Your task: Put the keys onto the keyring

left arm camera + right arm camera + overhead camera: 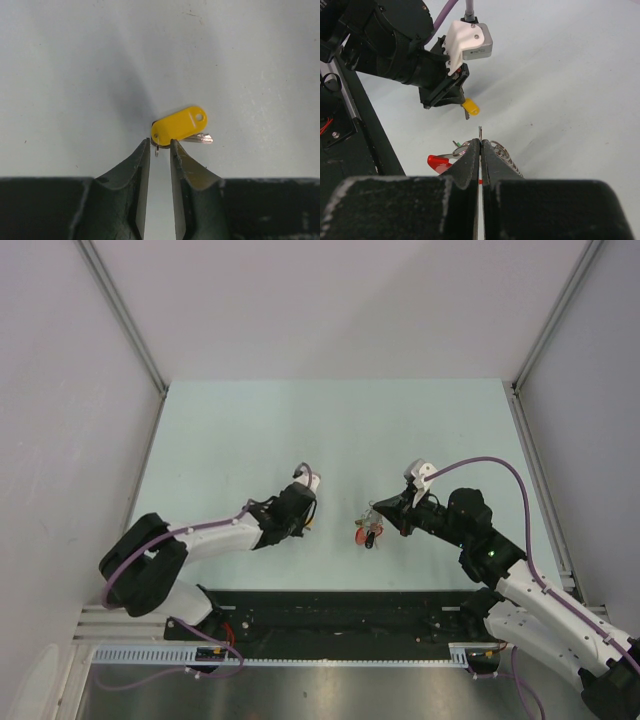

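My left gripper (160,144) is closing on the near end of the yellow-orange key (180,125), whose metal blade sticks out to the right. The right wrist view shows this key (470,106) lying on the table at the left gripper's fingertips. My right gripper (480,141) is shut on the keyring (480,131), a thin metal ring whose edge pokes out between the fingertips. The red key (439,162) and green key (456,144) hang at its left, and a metal chain (506,157) at its right. In the top view the two grippers (308,516) (382,512) face each other, a short gap apart.
The pale green table (330,430) is walled left, right and back. A black rail (330,608) runs along the near edge by the arm bases. The left arm's white wrist camera (470,40) and purple cable are close ahead of my right gripper.
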Tool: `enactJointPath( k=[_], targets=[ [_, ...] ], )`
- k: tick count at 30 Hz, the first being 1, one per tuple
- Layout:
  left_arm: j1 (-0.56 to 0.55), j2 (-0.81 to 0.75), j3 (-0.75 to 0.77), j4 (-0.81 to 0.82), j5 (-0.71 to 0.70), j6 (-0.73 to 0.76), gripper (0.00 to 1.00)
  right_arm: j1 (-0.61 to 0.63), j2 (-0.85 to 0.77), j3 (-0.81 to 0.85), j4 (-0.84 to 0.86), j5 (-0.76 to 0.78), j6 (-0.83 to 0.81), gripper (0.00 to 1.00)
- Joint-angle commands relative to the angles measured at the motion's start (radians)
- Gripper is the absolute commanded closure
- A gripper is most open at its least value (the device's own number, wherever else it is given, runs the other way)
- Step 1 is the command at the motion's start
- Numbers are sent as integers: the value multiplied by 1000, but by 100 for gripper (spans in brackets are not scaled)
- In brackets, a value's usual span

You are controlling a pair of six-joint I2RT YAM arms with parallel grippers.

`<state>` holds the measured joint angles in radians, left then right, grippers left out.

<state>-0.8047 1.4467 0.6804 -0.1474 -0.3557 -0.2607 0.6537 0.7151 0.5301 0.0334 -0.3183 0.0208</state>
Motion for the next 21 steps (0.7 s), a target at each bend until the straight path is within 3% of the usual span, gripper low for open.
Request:
enactJointPath(
  k=[1, 21],
  targets=[
    [-8, 27, 51, -15, -29, 11, 73, 7, -13, 28, 48, 12, -18, 100],
    [-19, 63, 74, -75, -55, -9, 78, 7, -11, 28, 48, 10, -19, 100]
  ],
)
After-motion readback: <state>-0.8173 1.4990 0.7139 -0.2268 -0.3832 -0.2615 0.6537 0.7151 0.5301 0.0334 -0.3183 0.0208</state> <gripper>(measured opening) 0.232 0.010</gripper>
